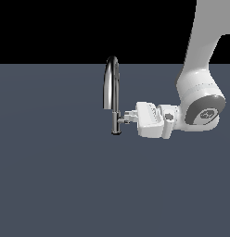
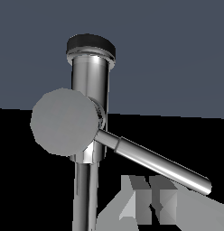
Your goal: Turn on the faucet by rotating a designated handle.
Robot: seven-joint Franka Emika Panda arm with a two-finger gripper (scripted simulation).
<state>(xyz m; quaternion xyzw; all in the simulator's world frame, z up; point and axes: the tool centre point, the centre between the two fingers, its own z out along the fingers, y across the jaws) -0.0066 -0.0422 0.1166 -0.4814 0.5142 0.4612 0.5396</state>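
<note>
Faucet handle lies just off the claw tips; whether they clasp it, I cannot tell. A glancing push would likely slide off the thin rod.

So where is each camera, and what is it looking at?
Exterior view: off the arm, looking across the grey floor at the tall chrome faucet; the white arm and its hand reach in from the exterior view's right.
Wrist view: on the wrist, close to the faucet's stem and thin chrome lever handle; both grey fingertips show.
Both show the faucet.
</note>
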